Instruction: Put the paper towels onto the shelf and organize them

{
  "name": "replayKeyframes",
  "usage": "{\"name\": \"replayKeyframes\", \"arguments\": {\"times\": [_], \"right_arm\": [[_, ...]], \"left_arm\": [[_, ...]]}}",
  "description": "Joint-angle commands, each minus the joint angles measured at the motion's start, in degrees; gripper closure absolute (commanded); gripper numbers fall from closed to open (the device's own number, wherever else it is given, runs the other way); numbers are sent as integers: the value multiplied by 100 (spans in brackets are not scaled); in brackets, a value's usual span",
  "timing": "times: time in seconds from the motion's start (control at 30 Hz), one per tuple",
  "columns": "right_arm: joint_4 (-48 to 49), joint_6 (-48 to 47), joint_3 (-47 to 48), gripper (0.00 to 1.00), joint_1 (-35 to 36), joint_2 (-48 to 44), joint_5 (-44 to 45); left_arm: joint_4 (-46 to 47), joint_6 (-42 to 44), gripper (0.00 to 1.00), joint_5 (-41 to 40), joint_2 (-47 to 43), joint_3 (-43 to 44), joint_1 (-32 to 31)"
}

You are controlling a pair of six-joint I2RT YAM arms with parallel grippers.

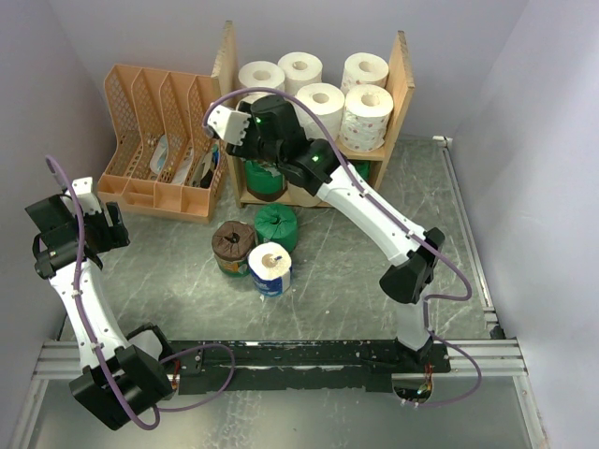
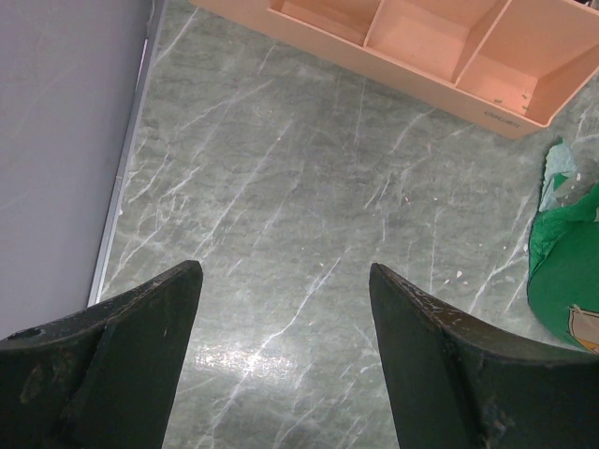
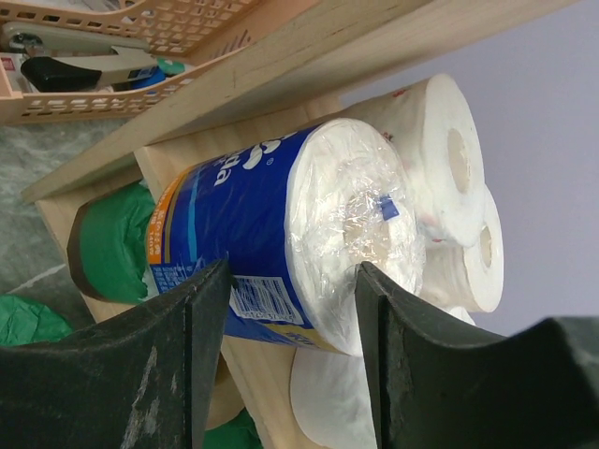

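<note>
The wooden shelf (image 1: 404, 75) stands at the back with several white paper towels (image 1: 321, 98) upright on its upper tier. A blue-wrapped roll (image 3: 253, 224) stands on that tier's board beside the white rolls (image 3: 440, 140). My right gripper (image 3: 292, 267) is open just in front of it, and the roll spans wider than the gap between the fingers. A green roll (image 3: 112, 243) sits on the lower tier. On the table lie a brown roll (image 1: 232, 245), a green roll (image 1: 276, 226) and a blue-and-white roll (image 1: 270, 268). My left gripper (image 2: 285, 267) hangs open over bare table at the left.
A peach slotted organizer (image 1: 159, 140) holding small items stands left of the shelf, close to my right wrist. Grey walls close in on the left and right. In the left wrist view the organizer's base (image 2: 421, 47) is ahead and the green roll (image 2: 562, 281) is at the right edge.
</note>
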Motion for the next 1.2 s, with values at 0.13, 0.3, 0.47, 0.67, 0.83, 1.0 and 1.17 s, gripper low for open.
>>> {"name": "replayKeyframes", "arguments": {"times": [0.13,0.3,0.47,0.67,0.83,1.0,1.17], "right_arm": [[600,21,-177,45,-53,-3,348],[759,5,-229,45,-57,58,356],[803,9,-187,45,-58,121,313],[924,-84,-221,45,-62,197,334],[944,-122,-44,45,-81,358,350],[946,-145,49,45,-95,571,339],[1027,-174,45,44,-98,590,328]], "left_arm": [[-4,47,16,151,-65,7,67],[-4,47,16,153,-58,11,64],[-4,46,16,151,-43,11,68],[-4,33,16,148,-24,15,66],[7,38,16,134,-59,7,64],[-2,38,16,155,-34,7,72],[0,44,15,160,-4,14,63]]}}
